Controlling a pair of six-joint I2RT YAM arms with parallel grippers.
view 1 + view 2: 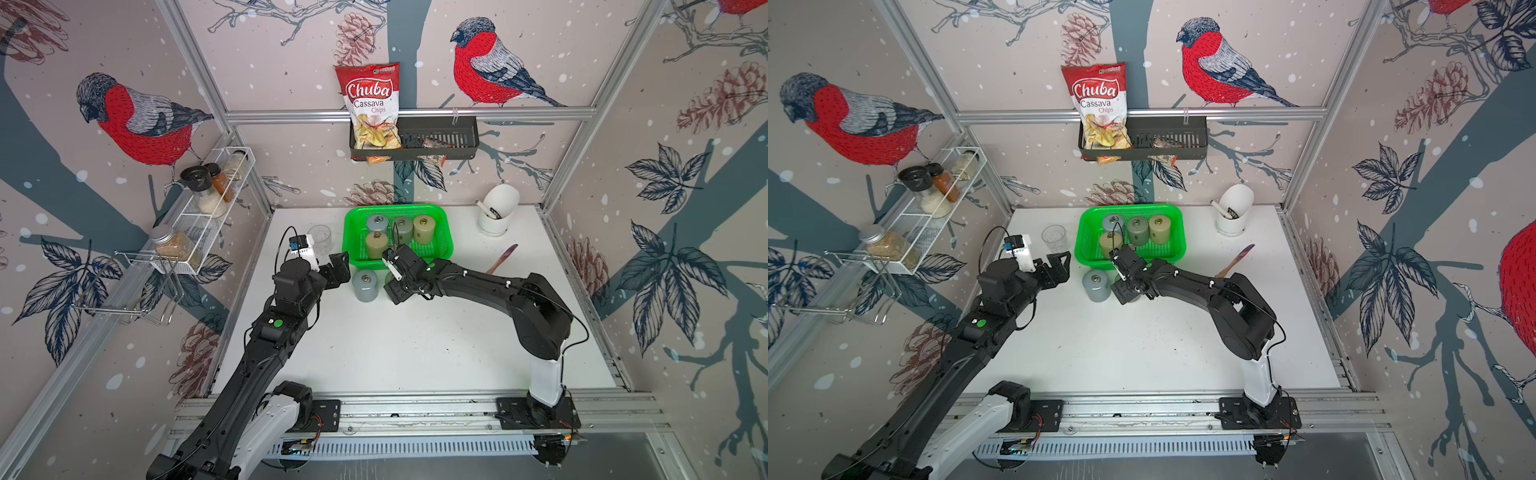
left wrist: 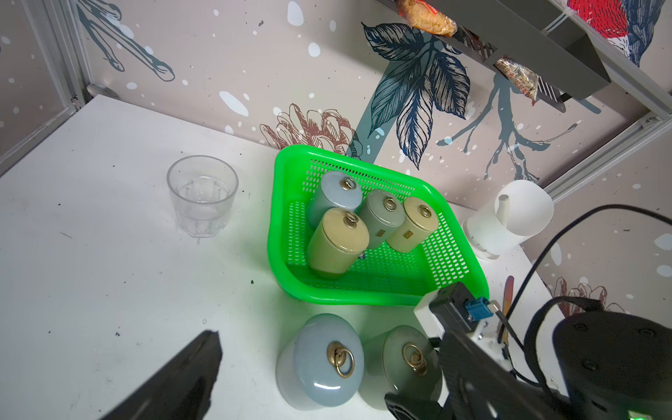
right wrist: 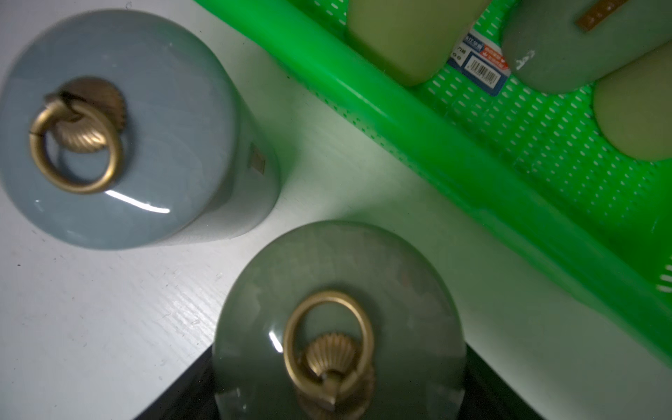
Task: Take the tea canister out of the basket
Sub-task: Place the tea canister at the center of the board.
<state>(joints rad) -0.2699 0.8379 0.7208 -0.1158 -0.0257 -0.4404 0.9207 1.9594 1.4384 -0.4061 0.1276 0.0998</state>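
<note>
The bright green mesh basket [image 1: 434, 249] sits toward the back of the white table [image 1: 415, 340], its barcode sticker [image 3: 476, 62] on the floor among four upright lidded canisters: a pale blue canister [image 1: 377, 223], a sage canister [image 1: 402, 227], a cream canister [image 1: 424, 227] and, nearer, an olive canister [image 1: 376, 245]. Just outside the basket's near rim, a blue-grey tea canister [image 1: 365, 284] and a grey-green tea canister [image 2: 407, 360] stand upright on the table, close beside each other, each with a brass ring on its lid.
</note>
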